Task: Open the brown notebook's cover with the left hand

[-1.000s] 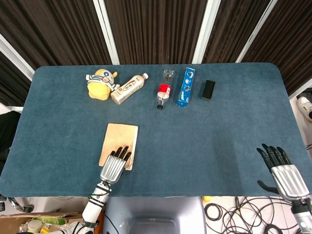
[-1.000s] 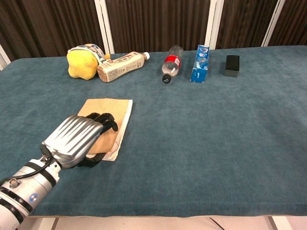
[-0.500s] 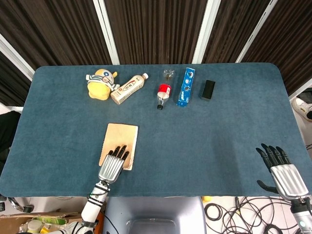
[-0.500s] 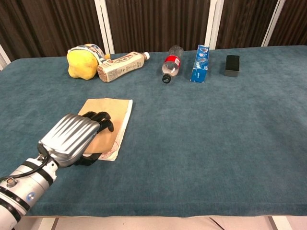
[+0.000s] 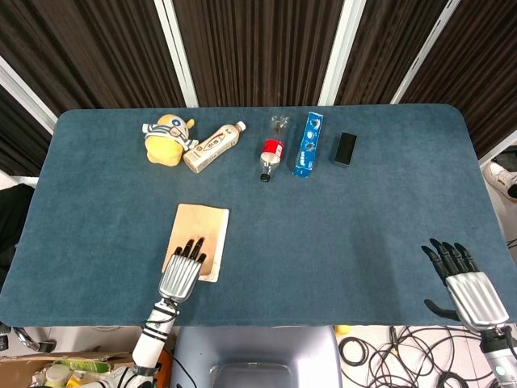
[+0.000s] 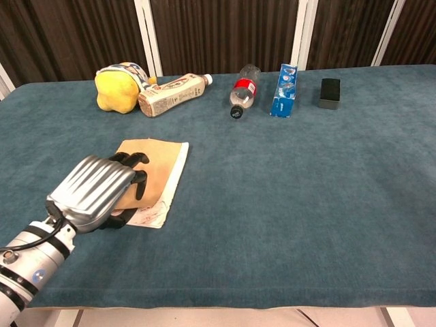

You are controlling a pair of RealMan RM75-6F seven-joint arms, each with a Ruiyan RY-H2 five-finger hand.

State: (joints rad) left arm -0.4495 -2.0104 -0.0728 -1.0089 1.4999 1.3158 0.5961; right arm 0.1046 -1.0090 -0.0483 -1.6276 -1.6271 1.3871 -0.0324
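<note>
The brown notebook (image 5: 202, 226) lies flat on the blue table near the front left, also visible in the chest view (image 6: 160, 160). My left hand (image 5: 182, 273) lies over its near end with the fingers stretched across the cover. In the chest view the left hand (image 6: 92, 191) hides the near left part of the cover, its fingertips curling down onto it. A white page corner (image 6: 151, 215) shows at the notebook's near right. My right hand (image 5: 464, 283) hovers at the front right table edge, fingers spread, holding nothing.
Along the back stand a yellow plush toy (image 5: 166, 139), a lying tea bottle (image 5: 213, 146), a lying red-labelled bottle (image 5: 271, 153), a blue box (image 5: 308, 144) and a small black box (image 5: 345, 149). The table's front edge (image 6: 225, 300) runs just behind my left wrist.
My left hand has slid left and slightly away from the front edge across the notebook, uncovering more of the cover and the white page corner. The right hand barely moved.
</note>
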